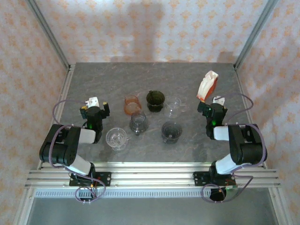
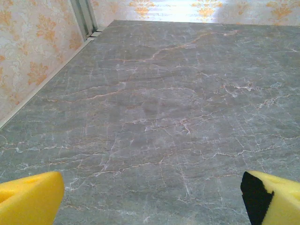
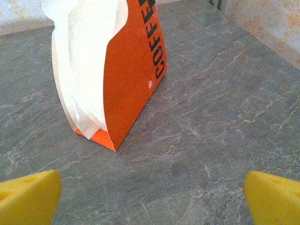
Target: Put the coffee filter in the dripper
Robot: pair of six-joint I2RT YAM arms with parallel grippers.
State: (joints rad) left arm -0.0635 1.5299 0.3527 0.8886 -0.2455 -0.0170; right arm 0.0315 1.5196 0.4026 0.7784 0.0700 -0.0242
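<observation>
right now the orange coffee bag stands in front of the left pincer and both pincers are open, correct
Wrong side. The orange coffee bag stands in front of the right pincer, as the right wrist view shows; the left pincer faces the table. Both pincers are open.

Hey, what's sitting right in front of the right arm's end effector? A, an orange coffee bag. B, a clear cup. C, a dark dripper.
A: the right wrist view shows the orange bag standing upright just beyond the open right end effector.
</observation>
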